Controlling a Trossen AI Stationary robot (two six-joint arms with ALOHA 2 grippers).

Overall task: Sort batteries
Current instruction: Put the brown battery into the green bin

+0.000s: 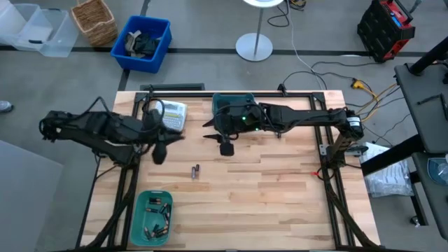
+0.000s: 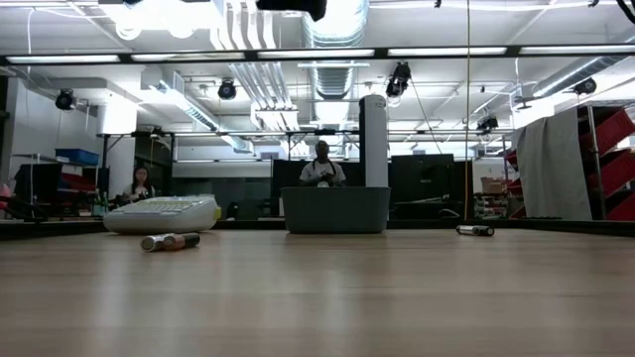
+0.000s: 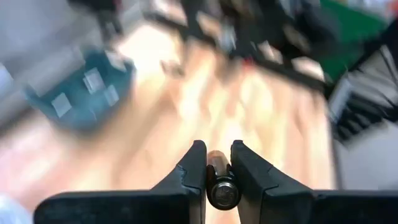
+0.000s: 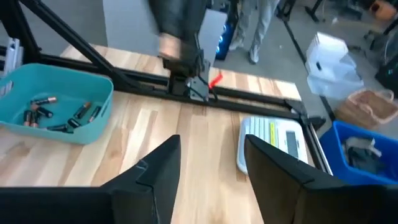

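- Left hand (image 3: 218, 171): fingers pressed together on one battery (image 3: 221, 183), a small cylinder with a metallic end, pinched between the fingertips. In the high view this hand (image 1: 160, 151) hangs over the left half of the table (image 1: 280, 189), just beside the white label-maker (image 1: 172, 115).
- Right hand (image 4: 211, 162): fingers spread, nothing between them. In the high view it (image 1: 227, 147) sits near the table's middle, just in front of the far teal bin (image 1: 222, 102).
- Loose batteries (image 1: 196, 171): a pair lying side by side on the bare wood, between the two hands and the near edge.
- Near teal bin (image 1: 139, 217): at the table's front left corner, holding several batteries (image 1: 155, 217).
- Low view: one more battery (image 2: 475, 230) lies on the table to the right of the far bin.
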